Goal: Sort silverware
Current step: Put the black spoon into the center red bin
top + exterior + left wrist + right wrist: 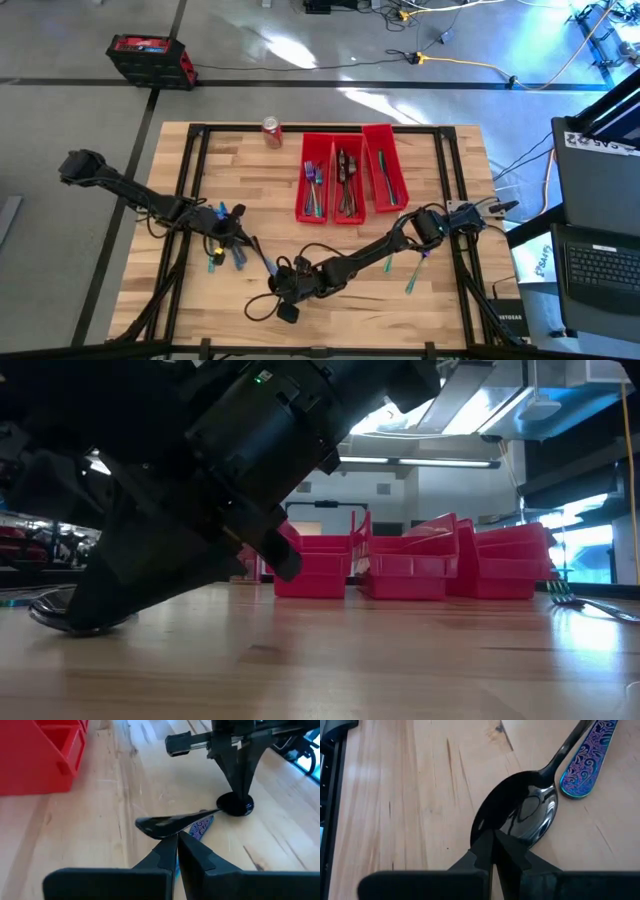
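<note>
High view looks down on a wooden desk [230,160] with three red bins [349,182] side by side near its far edge, each with silverware inside; I can't make out which pieces go where. A red can [272,131] stands just left of the bins.

Both arms meet near the front middle. The left end effector [176,840] is clenched, its tips at the handle end of a dark spoon [162,824] slanting up off the wood. The right end effector [493,845] is clenched too, tips pressed to the bowl of the same dark spoon [520,812]. Whether either one actually grips the spoon is hard to say from here.

Beside the spoon lies an iridescent handle [585,762], blue-purple with a scroll pattern. Further right, a fork [413,275] sits alone near the desk's right side.
</note>
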Action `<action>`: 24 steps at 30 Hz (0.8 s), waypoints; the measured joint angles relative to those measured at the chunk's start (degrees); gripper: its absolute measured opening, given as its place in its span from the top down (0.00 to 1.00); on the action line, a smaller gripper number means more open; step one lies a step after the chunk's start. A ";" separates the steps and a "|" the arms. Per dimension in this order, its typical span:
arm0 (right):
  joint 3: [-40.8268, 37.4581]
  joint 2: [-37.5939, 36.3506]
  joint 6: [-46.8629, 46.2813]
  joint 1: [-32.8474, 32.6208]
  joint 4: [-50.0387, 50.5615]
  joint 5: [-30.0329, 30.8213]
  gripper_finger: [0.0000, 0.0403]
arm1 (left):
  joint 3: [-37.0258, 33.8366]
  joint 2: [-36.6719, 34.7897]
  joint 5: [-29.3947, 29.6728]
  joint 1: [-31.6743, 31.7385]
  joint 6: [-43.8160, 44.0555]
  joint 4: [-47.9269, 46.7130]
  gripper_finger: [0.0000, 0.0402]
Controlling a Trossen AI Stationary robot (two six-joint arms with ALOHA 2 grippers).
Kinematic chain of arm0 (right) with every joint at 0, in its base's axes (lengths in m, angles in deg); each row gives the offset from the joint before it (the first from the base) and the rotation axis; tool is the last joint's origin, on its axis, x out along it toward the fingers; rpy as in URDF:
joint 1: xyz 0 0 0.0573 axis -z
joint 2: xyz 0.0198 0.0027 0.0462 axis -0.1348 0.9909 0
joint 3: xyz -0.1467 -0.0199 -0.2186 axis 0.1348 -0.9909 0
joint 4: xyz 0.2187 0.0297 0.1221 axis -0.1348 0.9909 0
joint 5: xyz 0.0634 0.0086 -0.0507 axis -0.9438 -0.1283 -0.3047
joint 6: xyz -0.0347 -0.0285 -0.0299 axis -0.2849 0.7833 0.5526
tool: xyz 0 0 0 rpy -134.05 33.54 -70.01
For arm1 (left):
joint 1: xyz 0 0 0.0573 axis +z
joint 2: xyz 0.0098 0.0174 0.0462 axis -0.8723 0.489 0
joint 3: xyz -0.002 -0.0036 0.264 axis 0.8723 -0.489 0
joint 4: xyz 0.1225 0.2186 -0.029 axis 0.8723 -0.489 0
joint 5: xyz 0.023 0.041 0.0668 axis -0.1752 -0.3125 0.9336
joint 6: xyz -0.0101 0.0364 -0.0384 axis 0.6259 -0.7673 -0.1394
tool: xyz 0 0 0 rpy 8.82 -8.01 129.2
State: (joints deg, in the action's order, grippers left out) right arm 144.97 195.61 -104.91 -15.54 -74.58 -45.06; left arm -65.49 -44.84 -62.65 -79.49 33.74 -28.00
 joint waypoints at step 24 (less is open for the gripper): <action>-0.07 0.00 -0.81 0.02 0.04 0.02 1.00 | 0.00 -1.87 0.94 0.11 32.02 -10.29 0.57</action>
State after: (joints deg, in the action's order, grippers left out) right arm 144.91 195.61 -105.72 -15.52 -74.54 -45.04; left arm -65.49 -46.70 -61.71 -79.38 65.76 -38.29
